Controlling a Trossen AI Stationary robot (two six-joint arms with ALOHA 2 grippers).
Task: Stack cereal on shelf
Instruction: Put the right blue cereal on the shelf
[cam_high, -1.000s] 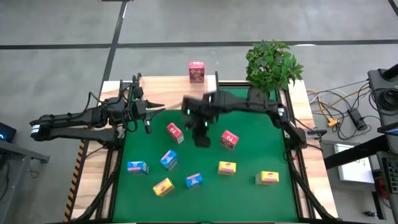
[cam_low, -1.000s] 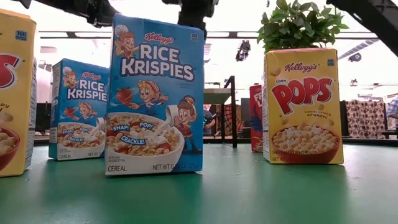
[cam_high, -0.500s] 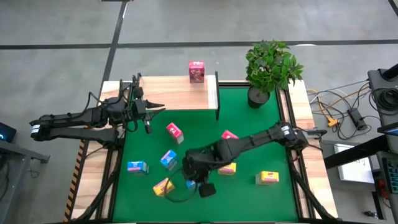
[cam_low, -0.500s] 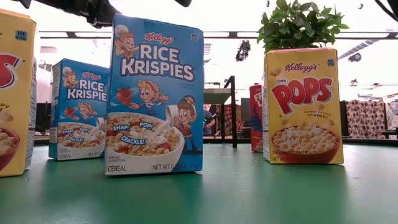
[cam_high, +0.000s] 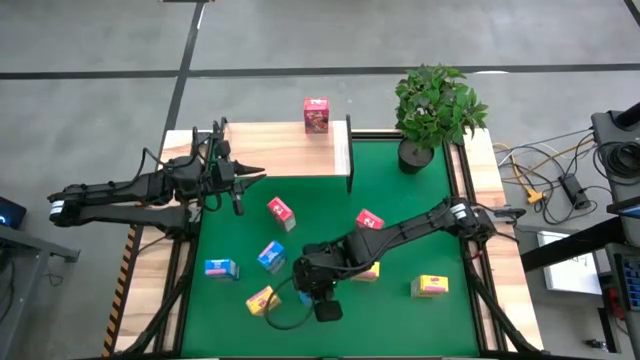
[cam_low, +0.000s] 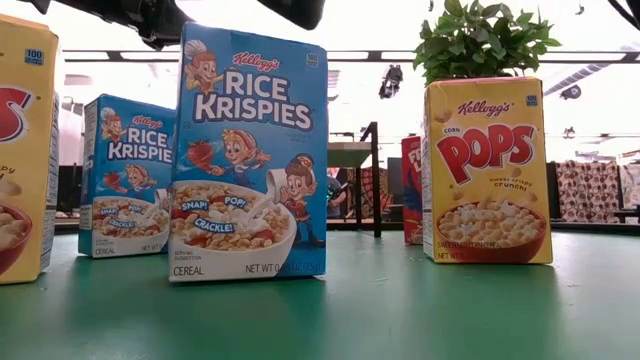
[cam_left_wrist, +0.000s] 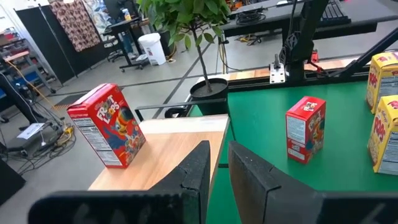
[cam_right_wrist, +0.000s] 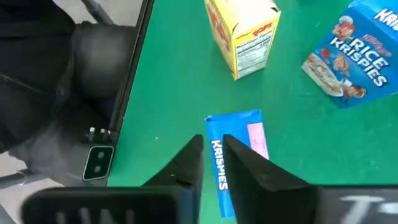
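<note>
One pink-red cereal box stands on the light wooden shelf at its far edge. Two more pink-red boxes, three yellow boxes and three blue boxes stand on the green mat. My right gripper hovers, shut, just above the near blue box, which its arm partly hides in the high view. The low view shows no gap between the gripper and this box's top. My left gripper waits, shut, above the shelf's near left part.
A potted plant stands at the mat's far right corner. Black posts rise at the shelf's corners. A yellow box and a tilted blue box stand close beyond my right gripper. Cables lie off the table's right side.
My right arm has swung from the mat's far middle, beside the shelf, toward the near edge and down. It now stands over the near blue box. The boxes and the left arm have kept still.
</note>
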